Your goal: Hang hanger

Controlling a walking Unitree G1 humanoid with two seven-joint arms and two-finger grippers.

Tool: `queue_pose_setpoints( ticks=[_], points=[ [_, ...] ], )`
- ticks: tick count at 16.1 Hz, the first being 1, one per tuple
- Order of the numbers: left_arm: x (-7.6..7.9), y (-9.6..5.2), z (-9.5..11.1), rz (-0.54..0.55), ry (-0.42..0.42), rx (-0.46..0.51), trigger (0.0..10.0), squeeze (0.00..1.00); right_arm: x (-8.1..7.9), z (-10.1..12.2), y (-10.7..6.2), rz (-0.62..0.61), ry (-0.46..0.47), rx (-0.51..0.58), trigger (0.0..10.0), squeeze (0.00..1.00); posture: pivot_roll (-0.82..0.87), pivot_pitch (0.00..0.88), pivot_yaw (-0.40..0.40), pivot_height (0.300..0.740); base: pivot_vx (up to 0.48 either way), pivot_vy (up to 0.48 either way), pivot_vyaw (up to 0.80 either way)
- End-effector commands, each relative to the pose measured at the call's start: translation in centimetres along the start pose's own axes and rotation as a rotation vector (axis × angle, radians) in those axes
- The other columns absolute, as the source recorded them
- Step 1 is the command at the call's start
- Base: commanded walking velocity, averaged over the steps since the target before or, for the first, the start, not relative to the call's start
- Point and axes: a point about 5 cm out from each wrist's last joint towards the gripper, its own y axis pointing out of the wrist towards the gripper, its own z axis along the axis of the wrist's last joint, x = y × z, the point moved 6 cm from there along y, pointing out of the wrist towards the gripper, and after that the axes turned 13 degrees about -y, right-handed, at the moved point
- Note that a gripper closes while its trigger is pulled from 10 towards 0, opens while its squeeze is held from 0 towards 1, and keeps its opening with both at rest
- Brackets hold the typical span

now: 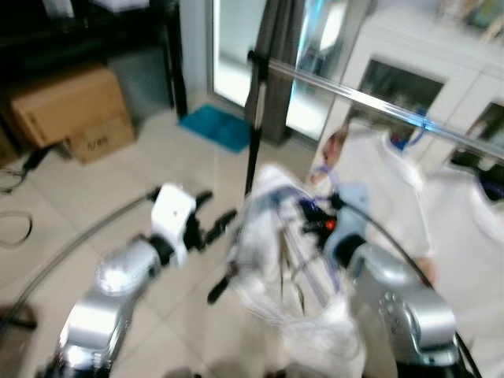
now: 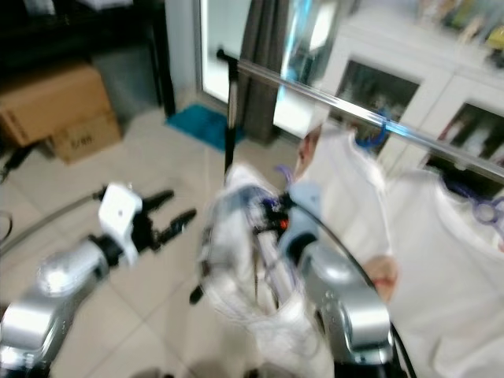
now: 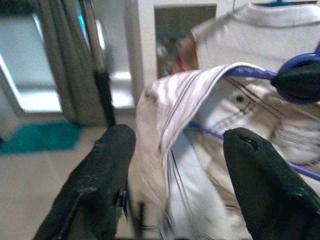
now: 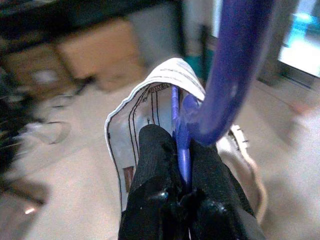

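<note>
While clamped in right gripper (image 4: 182,165), curved purple plastic hanger (image 4: 235,70) carries crumpled white jeans; left gripper (image 3: 175,165) spread wide, empty, beside fabric.

The right claw (image 4: 182,165) grips the hanger (image 4: 227,75), with jeans draped on it, below the rail (image 1: 370,98). The left claw (image 1: 214,224) sits just left of the jeans, apart from them. Two shirts (image 1: 394,189) hang on the rail behind and to the right. Boxes (image 1: 71,110) stand on the floor (image 1: 94,197) at far left.
</note>
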Motion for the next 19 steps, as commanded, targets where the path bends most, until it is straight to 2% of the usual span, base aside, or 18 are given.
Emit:
queue_pose_setpoints(
  ticks=[1,2,3,4,5,6,7,9,10,11,13,15,16,17,19],
  points=[
    [0.1,0.6,-0.8,-0.014,0.027,-0.021,10.0,1.00,-1.0,2.7,-0.1,0.070,-0.016,0.095,0.0,0.00,-0.03,0.023,-0.076,0.740,0.000,0.000,0.00],
    [-0.4,1.0,-0.7,-0.011,0.062,-0.022,10.0,1.00,-1.8,3.3,-0.1,0.109,-0.012,0.114,0.0,0.00,-0.03,0.023,-0.076,0.740,0.000,0.000,0.00],
    [-1.0,1.4,-1.0,-0.003,0.130,-0.046,10.0,1.00,-2.3,3.7,-0.2,0.138,-0.005,0.129,0.0,0.00,-0.03,0.022,-0.078,0.740,0.000,0.000,0.00],
    [-1.2,1.6,-1.2,-0.004,0.151,-0.056,10.0,1.00,-2.7,4.0,-0.3,0.157,0.006,0.140,0.0,0.00,-0.03,0.022,-0.078,0.740,0.000,0.000,0.00],
    [-1.8,2.2,-1.4,0.004,0.158,-0.061,10.0,0.91,-3.2,4.5,-0.5,0.186,0.015,0.157,0.0,0.00,-0.03,0.021,-0.079,0.740,0.000,0.000,0.00],
    [-2.0,2.4,-1.5,0.008,0.159,-0.062,10.0,0.22,-3.5,4.7,-0.7,0.200,0.021,0.165,0.0,0.00,-0.04,0.022,-0.077,0.740,0.000,0.000,0.00],
    [-2.4,3.0,-1.3,0.016,0.178,-0.054,10.0,0.00,-3.8,5.1,-0.9,0.226,0.029,0.178,0.0,0.00,-0.04,0.022,-0.075,0.740,0.000,0.000,0.00],
    [-2.6,3.6,-1.1,0.012,0.169,-0.043,10.0,0.00,-3.9,5.2,-1.2,0.236,0.026,0.181,0.0,0.00,-0.05,0.024,-0.068,0.740,0.000,0.000,0.00],
    [-2.7,3.7,-1.6,0.019,0.139,-0.062,10.0,0.00,-3.7,5.3,-1.3,0.232,0.032,0.185,0.0,0.00,-0.05,0.024,-0.067,0.740,0.000,0.000,0.00],
    [-2.8,3.8,-2.4,0.014,0.123,-0.091,0.0,0.00,-3.7,5.5,-1.4,0.234,0.036,0.191,0.0,0.00,-0.05,0.024,-0.067,0.740,0.000,0.000,0.00],
    [-2.6,3.8,-3.7,-0.027,0.182,-0.147,0.0,0.00,-3.7,5.8,-1.5,0.242,0.041,0.197,0.0,0.00,-0.05,0.023,-0.068,0.740,0.000,0.000,0.00],
    [-2.8,3.9,-3.8,-0.029,0.180,-0.149,0.0,0.00,-3.8,6.3,-1.5,0.255,0.058,0.212,0.0,0.00,-0.06,0.021,-0.069,0.740,0.000,0.000,0.00],
    [-2.9,4.1,-3.2,-0.018,0.153,-0.121,0.0,0.00,-3.8,6.4,-1.5,0.257,0.059,0.214,0.0,0.00,-0.06,0.020,-0.071,0.740,0.000,0.000,0.00],
    [-2.7,4.4,-2.4,-0.029,0.082,-0.077,0.0,0.00,-3.8,6.4,-1.5,0.261,0.054,0.208,0.0,0.00,-0.06,0.020,-0.071,0.740,0.000,0.000,0.00],
    [-2.7,4.4,-2.4,-0.035,0.051,-0.075,0.0,0.00,-3.7,6.3,-1.4,0.263,0.052,0.203,0.0,0.00,-0.05,0.015,-0.078,0.740,0.000,0.000,0.00]
  ],
)
